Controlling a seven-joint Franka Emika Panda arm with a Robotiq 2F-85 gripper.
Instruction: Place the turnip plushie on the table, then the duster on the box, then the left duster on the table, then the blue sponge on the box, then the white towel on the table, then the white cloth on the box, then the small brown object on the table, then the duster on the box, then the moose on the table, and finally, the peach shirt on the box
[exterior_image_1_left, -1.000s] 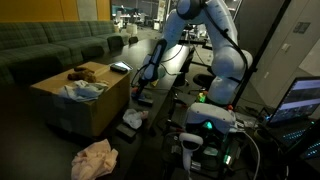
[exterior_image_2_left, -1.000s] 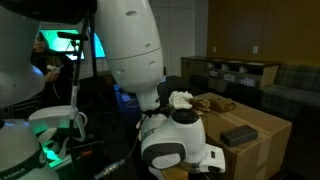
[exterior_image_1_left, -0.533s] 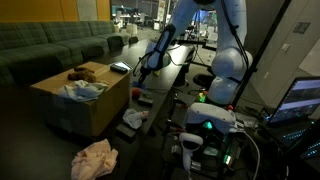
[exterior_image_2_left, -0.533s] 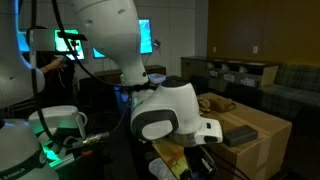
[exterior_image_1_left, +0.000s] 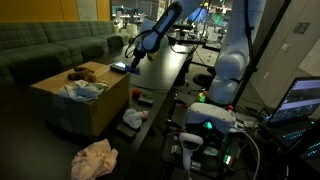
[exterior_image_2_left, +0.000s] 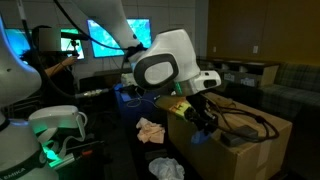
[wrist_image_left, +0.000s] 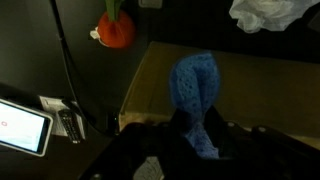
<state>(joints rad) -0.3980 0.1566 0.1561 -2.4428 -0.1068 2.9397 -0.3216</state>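
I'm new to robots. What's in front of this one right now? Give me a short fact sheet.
pincer: closed on a blue duster, near the box's edge
box: tan cardboard, carrying the moose and the white towel
peach shirt: on the table
turnip plushie: red-orange, on a dark surface beside the box
table: long, black top

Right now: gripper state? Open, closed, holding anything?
Gripper: jaws closed on the blue duster.
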